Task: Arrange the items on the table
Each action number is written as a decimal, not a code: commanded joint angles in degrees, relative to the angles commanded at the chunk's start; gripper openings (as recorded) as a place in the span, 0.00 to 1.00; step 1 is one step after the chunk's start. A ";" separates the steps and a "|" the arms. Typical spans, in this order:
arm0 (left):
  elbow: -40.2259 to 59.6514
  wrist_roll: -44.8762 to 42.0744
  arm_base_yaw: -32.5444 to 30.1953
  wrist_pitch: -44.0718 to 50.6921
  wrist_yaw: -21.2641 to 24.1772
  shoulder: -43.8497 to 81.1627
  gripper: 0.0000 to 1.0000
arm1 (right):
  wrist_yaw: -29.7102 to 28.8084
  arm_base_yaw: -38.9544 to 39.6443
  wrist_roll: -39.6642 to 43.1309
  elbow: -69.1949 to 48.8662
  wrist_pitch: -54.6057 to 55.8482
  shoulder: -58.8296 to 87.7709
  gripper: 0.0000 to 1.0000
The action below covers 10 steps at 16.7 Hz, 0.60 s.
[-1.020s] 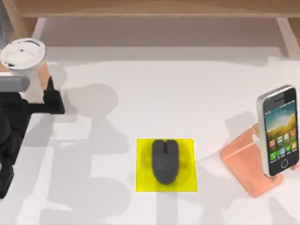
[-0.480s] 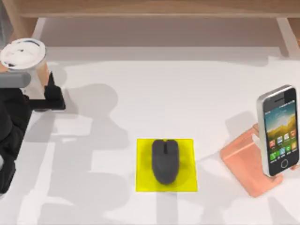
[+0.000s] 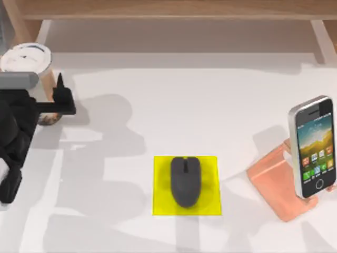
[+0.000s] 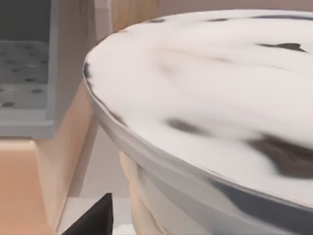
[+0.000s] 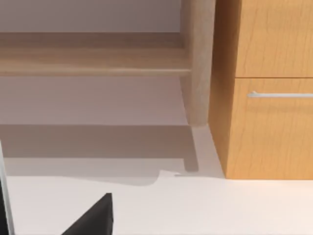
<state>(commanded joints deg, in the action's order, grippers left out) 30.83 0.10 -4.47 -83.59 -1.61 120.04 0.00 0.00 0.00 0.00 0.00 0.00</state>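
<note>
The tall cup (image 3: 26,59), white-lidded with a brown body, stands at the table's (image 3: 174,105) back left. My left gripper (image 3: 45,88) is open around its body, with one black finger (image 3: 63,95) showing on the cup's right side and the other hidden under the arm. In the left wrist view the lid (image 4: 220,88) sits very close. The dark grey mouse (image 3: 185,181) lies on the yellow pad (image 3: 160,203) at the front centre. At the right edge the smartphone (image 3: 314,145) leans upright on the copper-pink stand (image 3: 271,182). A black part of my right gripper (image 5: 93,218) appears in the right wrist view.
A light wooden shelf (image 3: 174,10) runs along the back, with legs at both back corners. In the right wrist view a wooden cabinet (image 5: 269,98) with a drawer handle stands beside the shelf leg (image 5: 195,63).
The left arm has shifted toward the back of the table, but the cup has stayed in place. The mouse and phone have not moved.
</note>
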 joint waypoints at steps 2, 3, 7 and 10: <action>0.00 0.00 0.00 0.00 0.00 0.00 0.85 | 0.00 0.00 0.00 0.00 0.00 0.00 1.00; 0.00 0.00 0.00 0.00 0.00 0.00 0.77 | 0.00 0.00 0.00 0.00 0.00 0.00 1.00; 0.00 0.00 0.00 0.00 0.00 0.00 0.47 | 0.00 0.00 0.00 0.00 0.00 0.00 1.00; 0.00 0.00 0.00 0.00 0.00 0.00 0.25 | 0.00 0.00 0.00 0.00 0.00 0.00 1.00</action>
<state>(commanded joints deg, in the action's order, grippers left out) 30.83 0.10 -4.47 -83.59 -1.61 120.04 0.00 0.00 0.00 0.00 0.00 0.00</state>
